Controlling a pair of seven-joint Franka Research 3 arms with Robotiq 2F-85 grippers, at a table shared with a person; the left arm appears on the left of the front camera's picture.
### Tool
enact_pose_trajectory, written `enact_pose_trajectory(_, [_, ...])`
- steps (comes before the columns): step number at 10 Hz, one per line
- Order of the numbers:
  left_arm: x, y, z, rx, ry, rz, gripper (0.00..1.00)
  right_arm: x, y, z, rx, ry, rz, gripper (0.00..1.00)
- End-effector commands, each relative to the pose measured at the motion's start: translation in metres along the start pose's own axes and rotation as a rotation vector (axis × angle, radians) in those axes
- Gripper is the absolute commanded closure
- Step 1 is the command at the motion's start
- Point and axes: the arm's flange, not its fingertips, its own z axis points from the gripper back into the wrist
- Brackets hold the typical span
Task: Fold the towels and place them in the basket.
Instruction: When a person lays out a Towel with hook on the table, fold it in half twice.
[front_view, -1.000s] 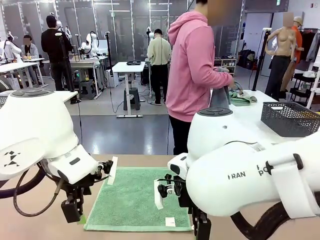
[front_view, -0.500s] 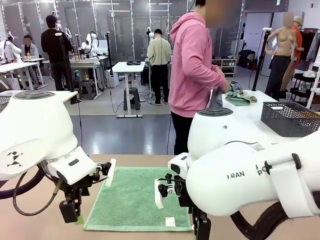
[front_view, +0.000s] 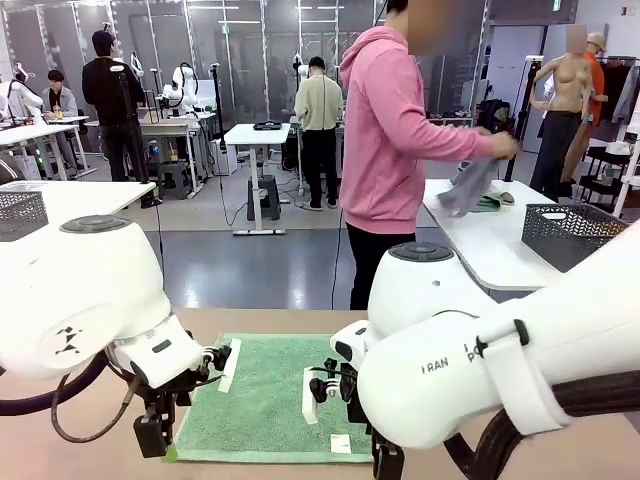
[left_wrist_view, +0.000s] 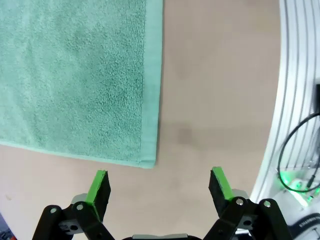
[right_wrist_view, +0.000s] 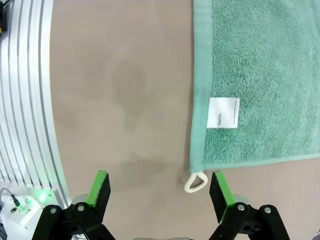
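Mint-green terry, spread flat and unfolded on the tan table (left_wrist_view: 215, 90): the green towel (front_view: 268, 395), between the two arms. Above its near-left corner hangs the left gripper (left_wrist_view: 160, 181), jaws wide apart and empty, with bare tabletop and only the very tip of the hem ahead of them. Above the near-right corner hangs the right gripper (right_wrist_view: 160, 184), equally wide and empty, with the white loop (right_wrist_view: 195, 181) close to one pad and the white label (right_wrist_view: 223, 112) farther in on the cloth. No contact with the towel yet, by the look of both wrist views.

At the far side, the blue-grey towel (front_view: 466, 185) in the person's hand (front_view: 505, 146), held up over a white side table (front_view: 470, 250). On that same table, the basket (front_view: 578, 236), well apart from the green towel.

Likely trouble from here:
- On the right, corner off-centre, near one pad. On closing as placed, risk of catching just the loop, then losing the cloth on the lift.
- On the left, little hem within reach. Risk of a thin pinch that slips out.
- With too shallow a descent, pads skating over the pile. With too deep a descent, pads jammed against the tabletop.
- With limp terry and an uneven lift by the two arms, a skewed fold with unmatched edges.
- With the basket so far off, a long carry and a loose fold liable to fall open.
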Motion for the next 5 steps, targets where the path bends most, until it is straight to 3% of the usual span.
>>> enact_pose_trajectory(1, [0.0,0.004,-0.017,0.002,-0.026,-0.023,0.0,-0.004,0.002,-0.018,-0.013,-0.015,0.041,0.0])
enact_pose_trajectory(5, [0.001,0.011,-0.038,-0.002,-0.004,-0.013,0.0,-0.005,-0.004,-0.029,-0.009,-0.022,0.041,0.0])
